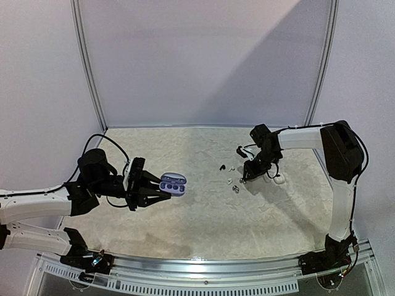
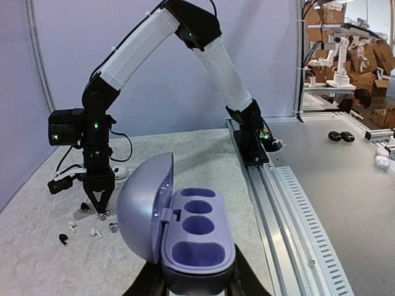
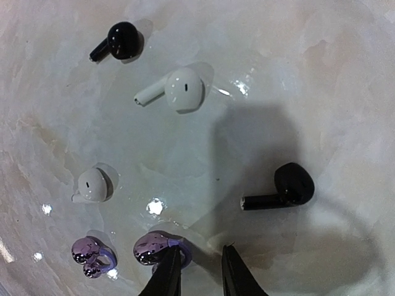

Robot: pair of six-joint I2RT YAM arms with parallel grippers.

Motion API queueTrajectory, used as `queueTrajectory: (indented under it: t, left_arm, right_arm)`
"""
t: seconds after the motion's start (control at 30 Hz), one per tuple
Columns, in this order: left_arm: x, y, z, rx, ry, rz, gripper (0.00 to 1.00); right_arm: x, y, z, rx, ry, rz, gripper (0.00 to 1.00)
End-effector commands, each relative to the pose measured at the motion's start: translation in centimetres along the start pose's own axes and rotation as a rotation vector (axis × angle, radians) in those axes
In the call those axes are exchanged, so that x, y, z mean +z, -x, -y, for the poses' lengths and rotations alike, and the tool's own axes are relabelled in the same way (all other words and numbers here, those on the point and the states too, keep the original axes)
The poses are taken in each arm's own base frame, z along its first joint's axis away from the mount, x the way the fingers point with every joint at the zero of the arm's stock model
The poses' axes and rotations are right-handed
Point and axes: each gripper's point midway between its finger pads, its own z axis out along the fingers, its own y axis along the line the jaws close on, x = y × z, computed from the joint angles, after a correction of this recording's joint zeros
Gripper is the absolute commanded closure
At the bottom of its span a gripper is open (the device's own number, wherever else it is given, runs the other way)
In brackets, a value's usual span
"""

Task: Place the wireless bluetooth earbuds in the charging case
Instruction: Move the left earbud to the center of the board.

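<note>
My left gripper [image 1: 154, 192] is shut on an open lavender charging case [image 1: 173, 184] and holds it above the table. In the left wrist view the case [image 2: 197, 237] shows empty wells, with its lid [image 2: 143, 213] standing up on the left. My right gripper [image 1: 244, 177] hangs low over the loose earbuds [image 1: 234, 185], jaws a little apart and empty. In the right wrist view its fingertips [image 3: 170, 271] stand beside a shiny purple earbud [image 3: 150, 246], the left one touching it. A second purple one [image 3: 92, 256], two white ones [image 3: 179, 89] [image 3: 92, 184] and two black ones [image 3: 120, 40] [image 3: 287, 185] lie around.
A small white object [image 2: 118, 172] lies on the table behind the right gripper. The metal rail [image 2: 290, 185] runs along the table's near edge. White walls [image 1: 203, 61] close the back and the sides.
</note>
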Motion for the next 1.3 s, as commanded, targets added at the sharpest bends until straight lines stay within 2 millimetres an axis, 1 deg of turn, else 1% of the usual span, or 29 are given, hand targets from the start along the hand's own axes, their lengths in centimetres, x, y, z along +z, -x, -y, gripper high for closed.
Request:
queueTrajectory:
  t: [0.0,0.27,0.43,0.53,0.6,0.77,0.93,1.17,1.27]
  left_arm:
    - [-0.1,-0.5,0.1,0.006,-0.003,-0.014,1.0]
    - [-0.2,-0.6,0.2,0.008,-0.005,-0.017,1.0]
    - [-0.3,-0.7,0.3,0.009,-0.002,-0.018,1.0]
    - [-0.3,-0.6,0.2,0.011,-0.001,-0.019,1.0]
    - [-0.3,-0.7,0.3,0.013,0.0,-0.02,1.0]
    - [-0.3,-0.8,0.4,0.015,-0.003,-0.022,1.0]
    - [-0.3,-0.9,0.4,0.014,-0.003,-0.024,1.0]
    - [-0.4,-0.8,0.5,0.018,-0.006,-0.023,1.0]
    - [-0.4,-0.9,0.5,0.017,-0.005,-0.025,1.0]
  right_arm:
    - [0.2,-0.8,-1.4,-0.008,0.045,-0.009,0.77]
    - [0.2,-0.5,-3.1,-0.018,0.07,0.003,0.82]
    - [0.6,-1.2,-3.6,0.007,-0.008,-0.03,0.82]
    - [0.6,-1.8,-3.3,0.045,-0.085,-0.053,0.82]
    - [0.9,-2.4,-3.3,0.055,-0.122,-0.08,0.82]
    - [2.0,-3.4,-3.9,0.078,-0.127,-0.118,0.83]
    - [2.5,-3.3,-4.6,0.103,-0.105,-0.11,0.87]
    - [3.2,-3.2,-4.6,0.171,-0.137,-0.115,0.93]
    - [3.5,-3.3,-4.7,0.183,-0.154,-0.122,0.93]
